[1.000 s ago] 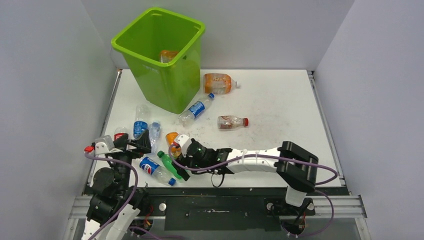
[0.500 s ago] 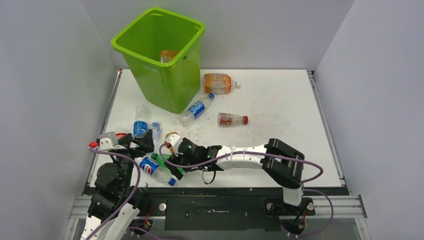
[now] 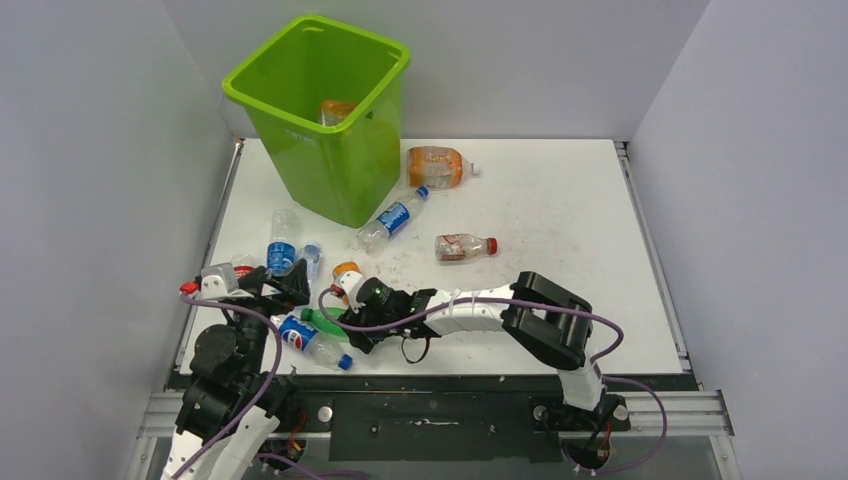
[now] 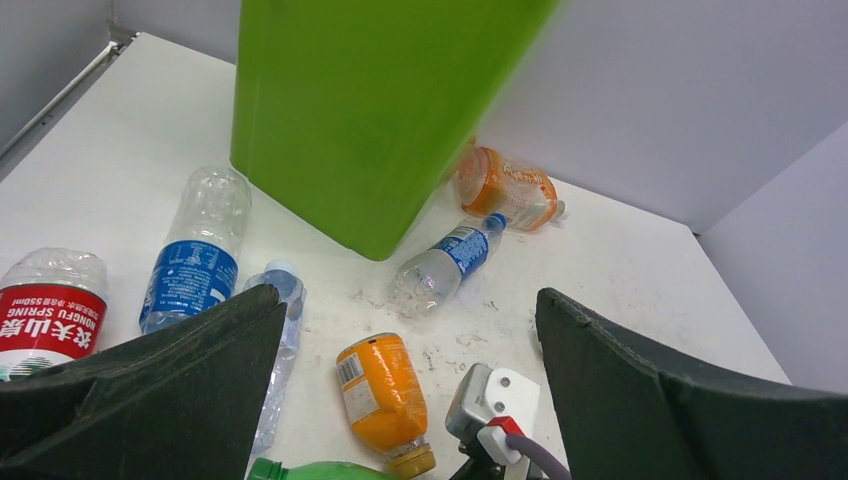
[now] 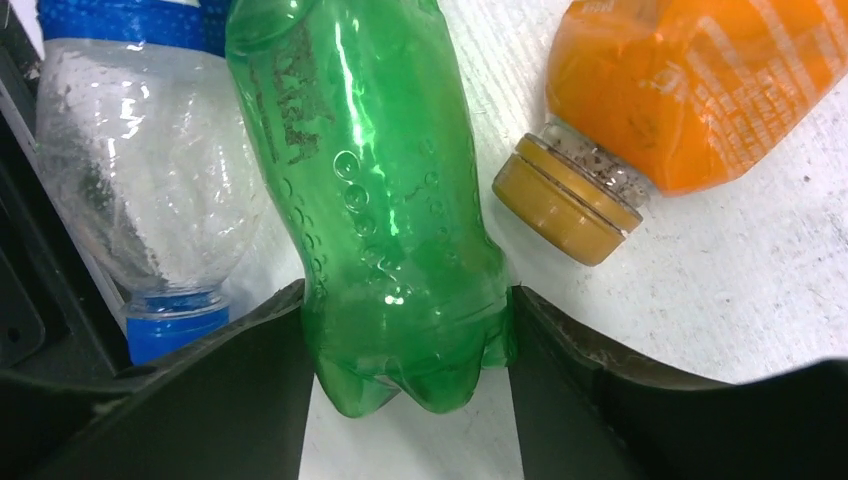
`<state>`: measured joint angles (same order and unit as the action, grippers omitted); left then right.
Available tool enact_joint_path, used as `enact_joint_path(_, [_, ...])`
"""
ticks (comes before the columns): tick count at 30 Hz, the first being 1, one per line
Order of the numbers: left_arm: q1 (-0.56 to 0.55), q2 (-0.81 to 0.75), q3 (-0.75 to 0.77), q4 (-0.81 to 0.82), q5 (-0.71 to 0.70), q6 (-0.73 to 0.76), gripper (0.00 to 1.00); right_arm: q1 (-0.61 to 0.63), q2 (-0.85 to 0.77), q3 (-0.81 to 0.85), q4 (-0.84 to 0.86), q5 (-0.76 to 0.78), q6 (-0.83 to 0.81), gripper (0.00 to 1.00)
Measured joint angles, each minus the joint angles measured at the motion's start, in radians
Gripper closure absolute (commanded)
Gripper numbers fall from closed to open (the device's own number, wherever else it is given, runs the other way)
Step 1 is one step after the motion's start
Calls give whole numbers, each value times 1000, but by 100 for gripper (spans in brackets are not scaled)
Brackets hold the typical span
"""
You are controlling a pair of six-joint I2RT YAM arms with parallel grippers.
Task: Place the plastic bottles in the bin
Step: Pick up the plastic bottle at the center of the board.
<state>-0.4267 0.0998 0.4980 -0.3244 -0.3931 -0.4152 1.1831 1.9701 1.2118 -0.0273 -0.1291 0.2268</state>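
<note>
**A:** Which step is in hand?

**B:** The grasp on one bottle. The right pincer (image 5: 408, 305) reaches across to the near left of the surface (image 3: 560, 200). Its jaws stand against both flanks of the green bottle (image 5: 370, 200), low down by the base. That bottle lies on its side on the surface, not lifted.

**A:** What crowds it?

**B:** A clear blue-capped bottle (image 5: 140, 170) lies just beside it on the near side; I cannot tell whether they touch. The capped end of an orange bottle (image 5: 700, 90) lies just beside it on the far side, with a sliver of surface between.

**A:** And the other arm?

**B:** The left pincer (image 4: 408, 300) hangs wide and empty over the near left corner, facing the bin (image 3: 330, 165).

**A:** How far along is the task?

**B:** Early, I judge. Only one orange-labelled bottle (image 3: 337, 110) shows inside the bin at the far left. Others lie scattered on the surface: several at the near left, and three more toward the middle, to the right of the bin.

**A:** So what does the next move call for?

**B:** It calls for a firm hold first, since the plastic looks slick and rounded. Then comes a straight lift, so the neighbours are not dragged along. With the hold so near the base, the neck end may droop. After that it needs a carry toward the far left, high enough to pass the tall rim, and a release over the opening.
</note>
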Motion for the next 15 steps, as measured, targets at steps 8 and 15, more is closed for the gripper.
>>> enact_joint_path(8, [0,6,0,0,2,0,4,1,-96,-105,29,-14,-3,56])
enact_joint_path(15, [0,6,0,3,2,-3,4,1,-441,-306,39,85,48,58])
